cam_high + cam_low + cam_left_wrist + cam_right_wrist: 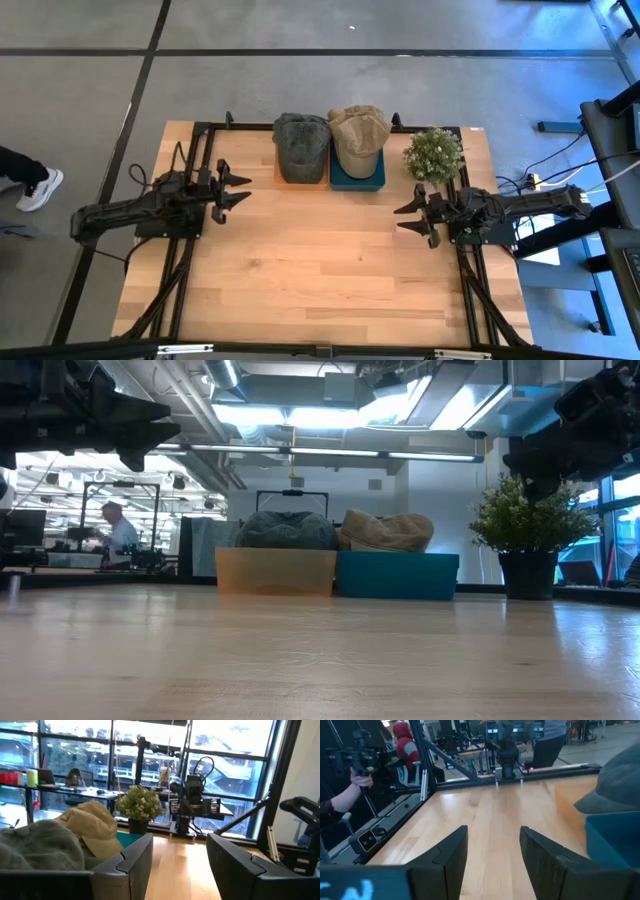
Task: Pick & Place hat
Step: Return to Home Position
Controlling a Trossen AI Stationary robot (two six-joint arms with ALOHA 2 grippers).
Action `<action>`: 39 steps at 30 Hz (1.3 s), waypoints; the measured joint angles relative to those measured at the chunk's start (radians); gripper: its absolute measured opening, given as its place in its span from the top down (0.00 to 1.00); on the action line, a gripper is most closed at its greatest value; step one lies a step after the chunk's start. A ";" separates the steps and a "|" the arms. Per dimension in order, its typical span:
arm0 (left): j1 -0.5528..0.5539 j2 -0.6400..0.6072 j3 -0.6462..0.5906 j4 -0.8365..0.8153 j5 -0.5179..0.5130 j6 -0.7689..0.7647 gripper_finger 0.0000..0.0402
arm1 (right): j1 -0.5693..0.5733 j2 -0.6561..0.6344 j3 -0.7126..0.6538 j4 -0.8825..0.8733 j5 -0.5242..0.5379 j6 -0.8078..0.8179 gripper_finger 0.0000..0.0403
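From above, at the wooden table's point(300, 270) 12 o'clock edge, the dark grey fabric cap point(301, 146) hides nearly all of its yellowish see-through plastic bin point(275, 571), and the tan fabric cap point(357, 138) leaves only a rim of the teal plastic bin point(357, 182) showing; whether more caps lie beneath cannot be told. At table height the bin walls hide both caps' lower parts, and the dark left arm point(80, 410) at 10 o'clock and dark right arm point(590, 425) at 2 o'clock are cut by the top edge.

Potted plant point(434, 155) — upright near table's point(300, 260) far-right corner.
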 joint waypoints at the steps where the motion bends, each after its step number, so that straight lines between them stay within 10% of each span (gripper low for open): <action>1: 0.004 -0.025 0.000 -0.017 0.000 0.000 0.55 | 0.000 -0.018 0.000 -0.013 0.000 -0.004 0.55; 17: 0.087 -0.070 0.002 -0.062 0.001 -0.021 0.55 | -0.001 -0.271 0.000 -0.175 0.123 -0.035 0.55; 39: 0.085 -0.068 0.002 -0.061 0.000 -0.034 0.55 | -0.001 -0.249 0.000 -0.186 0.071 -0.087 0.55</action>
